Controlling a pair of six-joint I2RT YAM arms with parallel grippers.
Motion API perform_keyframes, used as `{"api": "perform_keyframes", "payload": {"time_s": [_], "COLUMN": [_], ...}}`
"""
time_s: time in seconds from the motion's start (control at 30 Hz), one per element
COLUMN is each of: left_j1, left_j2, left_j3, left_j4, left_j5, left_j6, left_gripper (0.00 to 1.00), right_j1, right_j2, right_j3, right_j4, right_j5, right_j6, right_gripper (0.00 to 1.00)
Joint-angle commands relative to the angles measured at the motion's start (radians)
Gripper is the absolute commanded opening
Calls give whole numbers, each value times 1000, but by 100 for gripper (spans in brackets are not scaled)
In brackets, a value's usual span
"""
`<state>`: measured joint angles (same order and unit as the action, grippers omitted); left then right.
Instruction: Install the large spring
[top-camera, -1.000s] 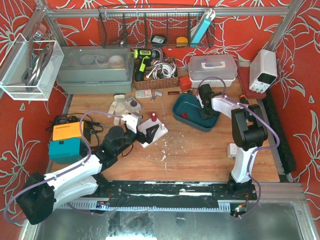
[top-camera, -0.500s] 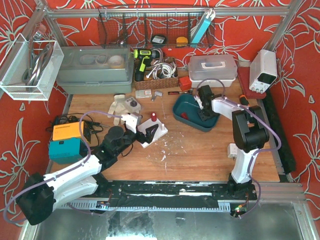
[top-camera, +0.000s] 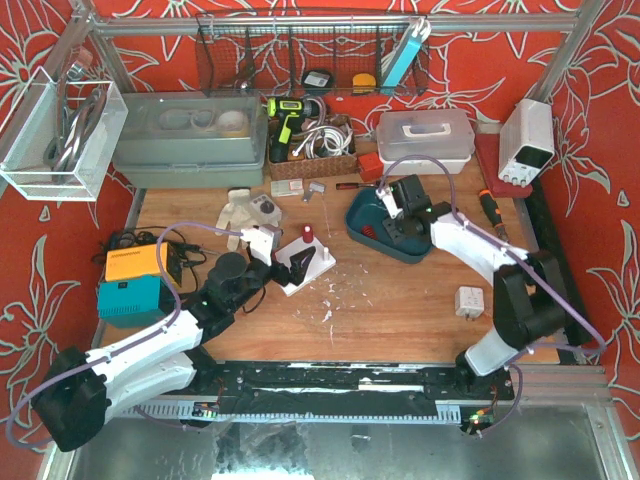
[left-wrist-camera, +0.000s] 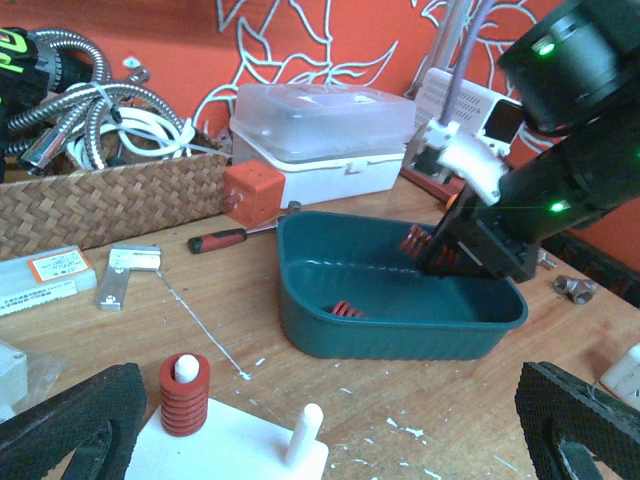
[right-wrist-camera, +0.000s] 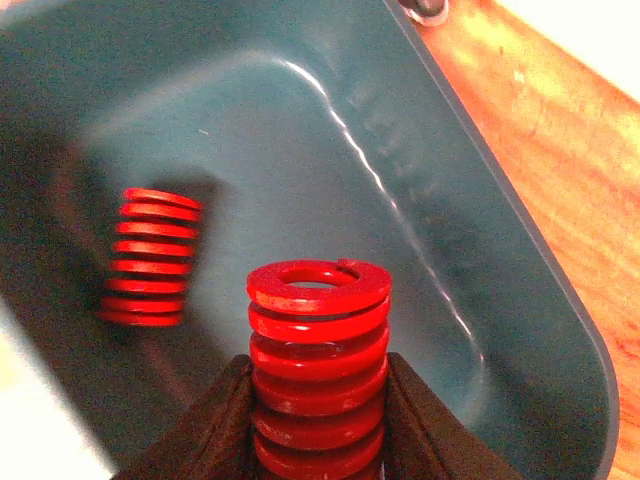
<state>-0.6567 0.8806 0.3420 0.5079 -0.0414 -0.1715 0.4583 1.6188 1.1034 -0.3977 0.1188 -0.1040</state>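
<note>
My right gripper (right-wrist-camera: 318, 405) is shut on a red spring (right-wrist-camera: 318, 360), held upright over the teal tray (right-wrist-camera: 480, 250). A second red spring (right-wrist-camera: 150, 257) lies on the tray floor. In the top view the right gripper (top-camera: 405, 222) is inside the tray (top-camera: 358, 212). My left gripper (left-wrist-camera: 325, 430) is open and empty, held well above the table. The white base plate (left-wrist-camera: 240, 450) has one red spring on a peg (left-wrist-camera: 185, 392) and a bare white peg (left-wrist-camera: 305, 432).
A wicker basket of cables (top-camera: 310, 150), a clear lidded box (top-camera: 425, 135) and a red-handled screwdriver (left-wrist-camera: 215, 240) stand behind the tray. A small white block (top-camera: 468, 300) lies on the table right of centre. An orange and teal box (top-camera: 135, 285) sits at the left.
My right arm's elbow has swung out to the right and lower, uncovering the white block. Its gripper stays over the tray. The left arm has not moved.
</note>
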Motion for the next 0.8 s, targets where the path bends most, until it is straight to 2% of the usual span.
{"api": "perform_keyframes", "payload": {"time_s": [0.0,0.33,0.43,0.57,0.77], "left_j1": [-6,-6,-6,-6,-6], "left_j2": [2,-12,-20,-25,-50], "left_j3": [9,-1,-16,11,77], "left_j4": [-1,7,38,-15,-170], "left_j5": [-19,-42,-19,62,159], "left_j6": [0,-82,-125,-176,-300], "left_gripper": [100,100,100,99,80], "right_j1": [63,213,261,336,441], "right_j2": [-127,-381,-435,-513,-565], "right_j3": [-77,-279,-347,-442,-597], "right_j4": [95,341,424,533,747], "right_j5": [-5,-77,-97,-110,-120], "right_j6": [8,24,27,25,-3], "right_gripper": [9,9,9,9,11]}}
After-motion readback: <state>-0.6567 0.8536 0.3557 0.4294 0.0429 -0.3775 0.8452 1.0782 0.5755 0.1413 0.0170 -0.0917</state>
